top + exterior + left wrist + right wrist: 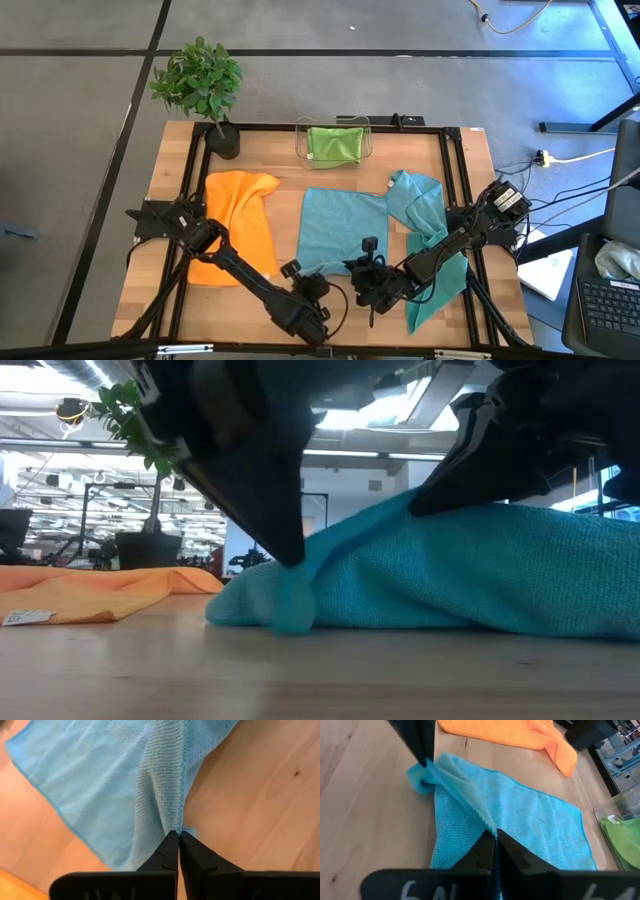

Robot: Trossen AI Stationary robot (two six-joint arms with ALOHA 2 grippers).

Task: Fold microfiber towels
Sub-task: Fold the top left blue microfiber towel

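Pinching the near edge of the teal towel (335,235) mid-desk w/ both tools: my left tool (178,836) clamped on one corner, right tool (494,834) clamped on the other, edge lifted.

Wooden table (160,240) (black-framed) under orange towel (240,220), teal towels (335,230), potted plant (205,90), clear bin (335,145).

Open-plan lab or office: exposed ceiling ducts (60,372), strip lights, laptop (606,300), floor cables (575,155).
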